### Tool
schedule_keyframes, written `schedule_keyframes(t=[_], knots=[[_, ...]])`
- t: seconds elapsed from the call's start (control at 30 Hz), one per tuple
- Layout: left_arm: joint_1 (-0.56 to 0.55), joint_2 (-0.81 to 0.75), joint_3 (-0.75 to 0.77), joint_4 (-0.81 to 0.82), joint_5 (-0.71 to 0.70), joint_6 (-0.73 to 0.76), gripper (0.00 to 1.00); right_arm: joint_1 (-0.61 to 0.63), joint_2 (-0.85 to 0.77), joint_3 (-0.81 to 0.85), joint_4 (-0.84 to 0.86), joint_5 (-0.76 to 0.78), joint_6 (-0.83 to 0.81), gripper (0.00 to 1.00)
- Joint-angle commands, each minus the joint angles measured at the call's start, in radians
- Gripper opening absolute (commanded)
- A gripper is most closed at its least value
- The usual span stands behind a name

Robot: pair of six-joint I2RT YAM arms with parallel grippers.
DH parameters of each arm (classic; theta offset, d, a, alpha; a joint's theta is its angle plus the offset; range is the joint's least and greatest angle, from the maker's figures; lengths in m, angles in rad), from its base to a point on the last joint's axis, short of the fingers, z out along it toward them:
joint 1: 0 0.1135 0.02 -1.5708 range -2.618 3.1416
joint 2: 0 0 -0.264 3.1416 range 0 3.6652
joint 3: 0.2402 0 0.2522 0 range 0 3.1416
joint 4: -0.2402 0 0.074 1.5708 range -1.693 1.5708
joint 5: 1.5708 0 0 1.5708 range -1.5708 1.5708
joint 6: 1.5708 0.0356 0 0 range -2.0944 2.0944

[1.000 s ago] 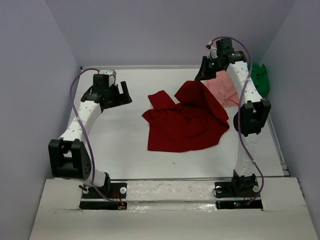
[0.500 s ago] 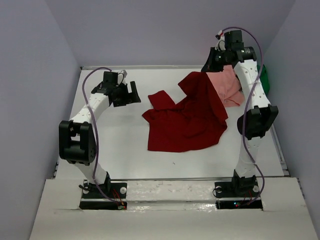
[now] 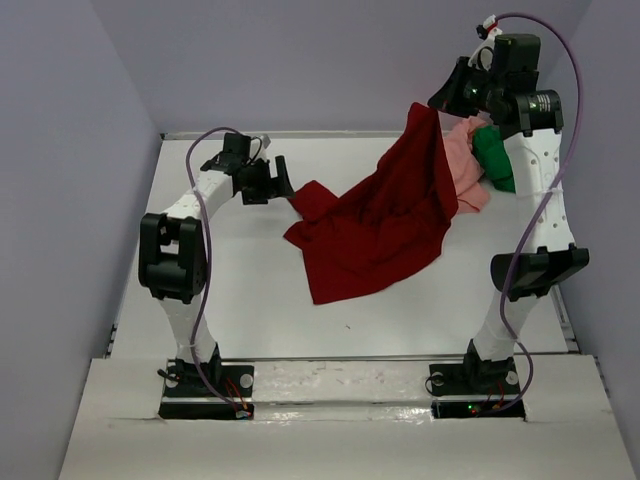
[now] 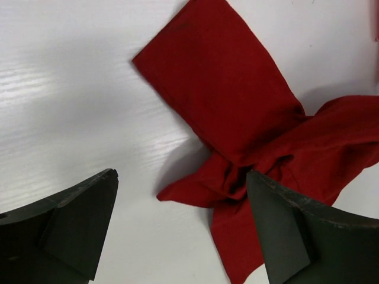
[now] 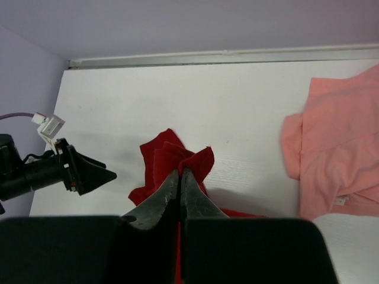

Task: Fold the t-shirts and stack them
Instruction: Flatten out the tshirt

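The dark red t-shirt hangs from my right gripper, which is shut on its far corner and holds it high at the back right; its lower part still lies on the table. In the right wrist view the shut gripper pinches a red fold. My left gripper is open just left of the shirt's left sleeve; in the left wrist view that gripper stands over the sleeve. The salmon pink t-shirt and the bright green t-shirt lie at the back right.
The white table is boxed in by grey walls on the left, back and right. Its back edge runs along a pale rail. The pink shirt shows in the right wrist view.
My right gripper has risen and moved right, lifting the red shirt's corner so the cloth now hangs stretched. My left gripper has moved right to the shirt's left sleeve.
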Motion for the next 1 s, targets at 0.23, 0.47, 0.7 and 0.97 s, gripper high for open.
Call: schedule_keyframes(t=[0.23, 0.47, 0.7, 0.97], knots=[[-0.012, 0.171, 0.138, -0.007, 0.074, -0.009, 0.99, -0.013, -0.025, 0.002, 0.072, 0.004, 0.005, 0.00], [-0.012, 0.219, 0.138, 0.010, 0.073, -0.026, 0.99, -0.013, -0.048, -0.050, 0.097, -0.001, 0.003, 0.00], [-0.012, 0.257, 0.165, 0.044, 0.070, -0.057, 0.97, -0.013, -0.054, -0.077, 0.103, -0.010, 0.005, 0.00], [-0.012, 0.334, 0.297, -0.002, 0.013, -0.072, 0.97, -0.013, -0.077, -0.136, 0.128, -0.018, 0.003, 0.00]])
